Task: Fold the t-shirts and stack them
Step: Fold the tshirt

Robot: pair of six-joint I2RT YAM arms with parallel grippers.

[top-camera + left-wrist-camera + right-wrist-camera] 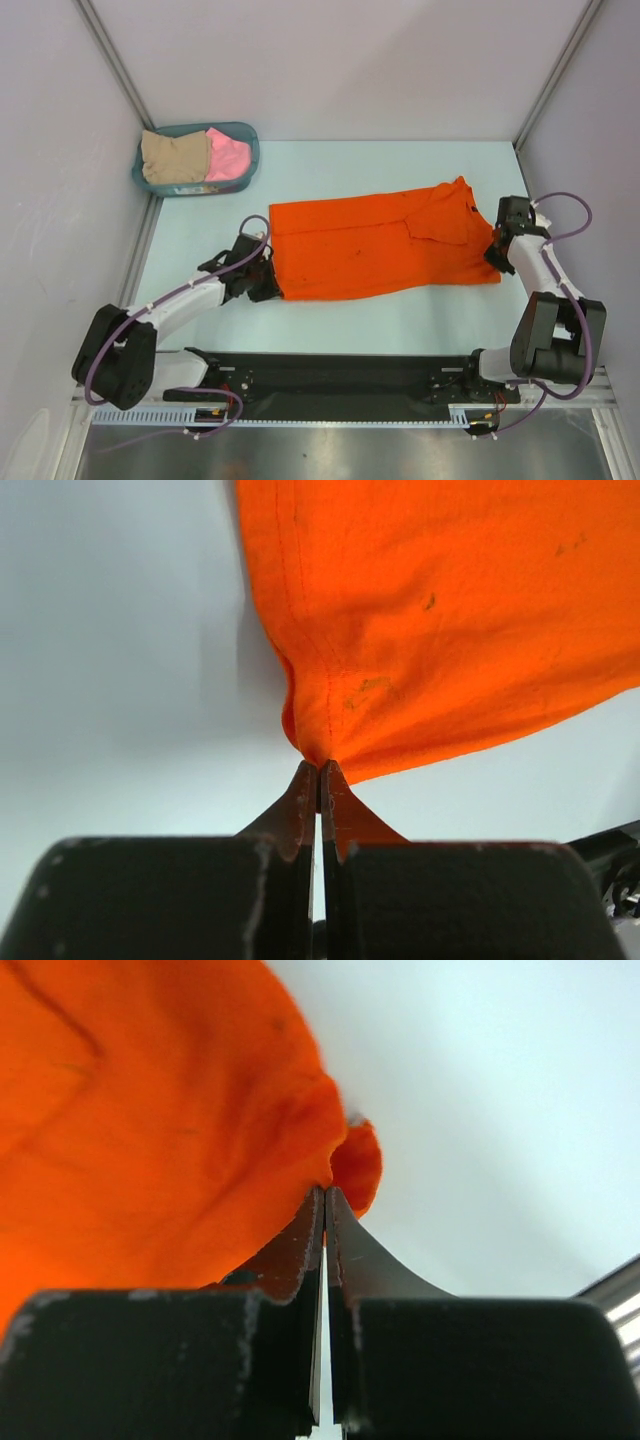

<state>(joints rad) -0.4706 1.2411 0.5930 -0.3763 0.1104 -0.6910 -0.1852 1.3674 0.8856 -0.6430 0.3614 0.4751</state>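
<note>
Top external view: the orange shirt [370,245] lies spread across the middle of the table [400,320], long side running left to right, with the collar end toward the right. It looks doubled over lengthways into a broad band. The left gripper [268,285] sits at the shirt's near-left corner and the right gripper [497,248] at its right end; both arms reach in from the near edge. At the far-left corner of the table stands a basket [190,189] holding a beige shirt [175,157] on the left and a pink shirt [228,155] on the right, side by side and touching, well apart from the orange one.

Left wrist view: the left gripper [318,767] has its fingers pressed together, pinching a corner of the orange shirt [450,610] at the stitched hem. The cloth fans up and to the right from the tips, with a few small dark specks on it. The pale table [110,660] shows to the left and at lower right.

Right wrist view: the right gripper [326,1192] is likewise pressed together, pinching a bunched edge of the orange shirt [150,1130]. The cloth fills the left of the view, and a small fold bulges just right of the tips. The table [500,1110] fills the right.
</note>
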